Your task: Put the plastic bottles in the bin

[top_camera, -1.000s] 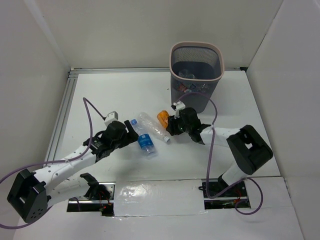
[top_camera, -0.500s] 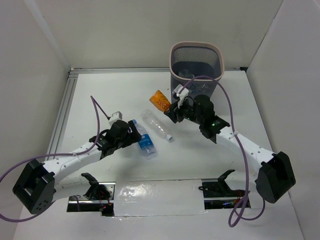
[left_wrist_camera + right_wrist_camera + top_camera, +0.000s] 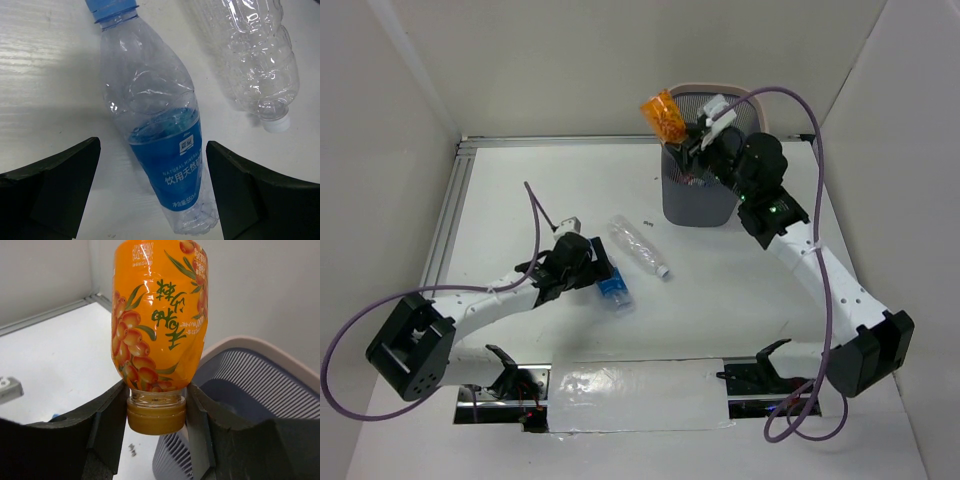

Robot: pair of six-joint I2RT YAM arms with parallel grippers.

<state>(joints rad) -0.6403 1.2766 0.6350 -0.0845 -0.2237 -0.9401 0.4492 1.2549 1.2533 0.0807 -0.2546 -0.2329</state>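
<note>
My right gripper (image 3: pixel 692 138) is shut on the neck of the short orange bottle (image 3: pixel 663 116), also in the right wrist view (image 3: pixel 159 315), holding it in the air over the left rim of the grey mesh bin (image 3: pixel 695 205); the bin's pale rim shows in the right wrist view (image 3: pixel 270 357). My left gripper (image 3: pixel 604 276) is open, its jaws on either side of a clear blue-label bottle (image 3: pixel 160 130) lying on the table, which also shows from above (image 3: pixel 612 287). A plain clear bottle (image 3: pixel 638 246) lies beside it and shows in the left wrist view (image 3: pixel 255 55).
White walls enclose the table on three sides. A metal rail (image 3: pixel 445 220) runs along the left edge. Purple cables (image 3: pixel 535 205) loop over both arms. Tape (image 3: pixel 635 395) covers the near edge between the arm bases.
My right gripper has lifted the orange bottle from the table up and back to the bin's rim. My left gripper has advanced to the right onto the blue-label bottle.
</note>
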